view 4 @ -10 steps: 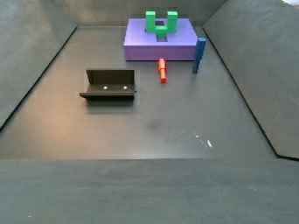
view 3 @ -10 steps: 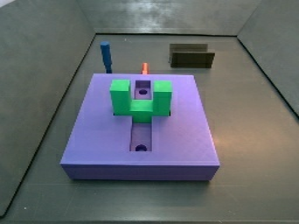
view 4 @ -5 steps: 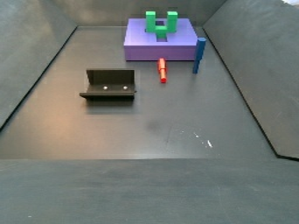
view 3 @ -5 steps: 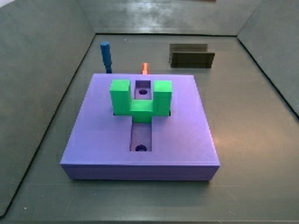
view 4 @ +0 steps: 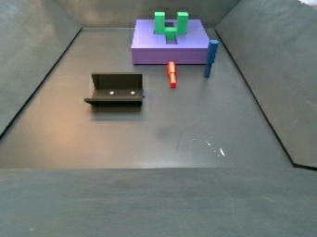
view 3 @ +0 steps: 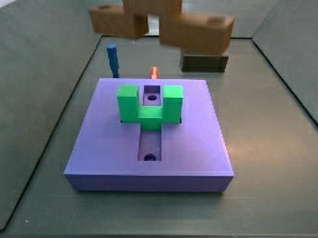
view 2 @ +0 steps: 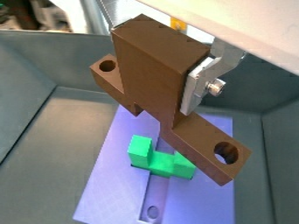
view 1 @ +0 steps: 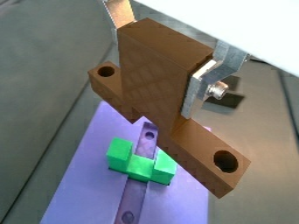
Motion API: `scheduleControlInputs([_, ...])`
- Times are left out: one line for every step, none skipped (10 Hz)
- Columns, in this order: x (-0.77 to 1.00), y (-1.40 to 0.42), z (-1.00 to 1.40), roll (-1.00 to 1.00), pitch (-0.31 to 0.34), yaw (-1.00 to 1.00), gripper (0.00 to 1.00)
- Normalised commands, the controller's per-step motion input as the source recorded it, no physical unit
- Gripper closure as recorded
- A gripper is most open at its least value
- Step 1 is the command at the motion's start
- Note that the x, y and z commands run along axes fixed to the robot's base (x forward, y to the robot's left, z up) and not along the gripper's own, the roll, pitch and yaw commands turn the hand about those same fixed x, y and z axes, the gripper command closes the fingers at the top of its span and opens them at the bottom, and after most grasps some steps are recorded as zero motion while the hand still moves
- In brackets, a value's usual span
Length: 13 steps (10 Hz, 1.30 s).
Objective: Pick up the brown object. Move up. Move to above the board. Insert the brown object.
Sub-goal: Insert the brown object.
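Looks like we're on the "move to above the board" bit, imo. The gripper (view 1: pixel 170 57) has its jaws clamped on the brown object (view 1: pixel 158 87), silver finger (view 2: pixel 201 80) pressed against the block's side in both wrist views. Piece is up in the air, well clear of everything; a side view shows it floating near the top of frame (view 3: pixel 168 26), over the back of the board (view 3: pixel 199 139). Below it in a wrist view: the green U block (view 2: pixel 158 157) and the groove (view 2: pixel 149 208) w/ holes.

Next move prob needs lining the bar up w/ the groove and the green block's slot, then straight down. Can't tell exact alignment from here tbh.
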Motion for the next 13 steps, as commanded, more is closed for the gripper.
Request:
scheduleControlInputs([-0.15,0.0,-0.18,0.24,0.141,-0.81,1.0])
scheduleControlInputs([-0.16,0.0,-0.04,0.19,0.269,-0.74,1.0])
scheduleControlInputs([-0.06,-0.03,-0.27,0.07,0.354,-0.76,1.0])
scheduleControlInputs([-0.05,0.0,-0.37,0.03,0.236,-0.89,1.0])
scheduleControlInputs([-0.04,0.0,-0.4,0.02,0.183,-0.95,1.0])
scheduleControlInputs([0.0,0.0,-0.32,0.0,0.12,-1.0,1.0])
scheduleControlInputs([0.0,0.0,-0.25,-0.05,0.033,-1.0,1.0])
scheduleControlInputs([0.0,0.0,-0.19,-0.07,0.0,-1.0,1.0])
scheduleControlInputs([0.0,-0.03,0.0,-0.29,-0.19,-0.86,1.0])
scheduleControlInputs([0.0,0.0,0.0,-0.35,-0.21,-0.8,1.0])
scheduleControlInputs([0.0,0.0,0.0,-0.37,-0.263,-0.77,1.0])
scheduleControlInputs([0.0,-0.04,-0.14,-0.24,-0.251,-0.85,1.0])
scheduleControlInputs([0.0,-0.06,-0.23,-0.05,-0.076,-1.0,1.0])
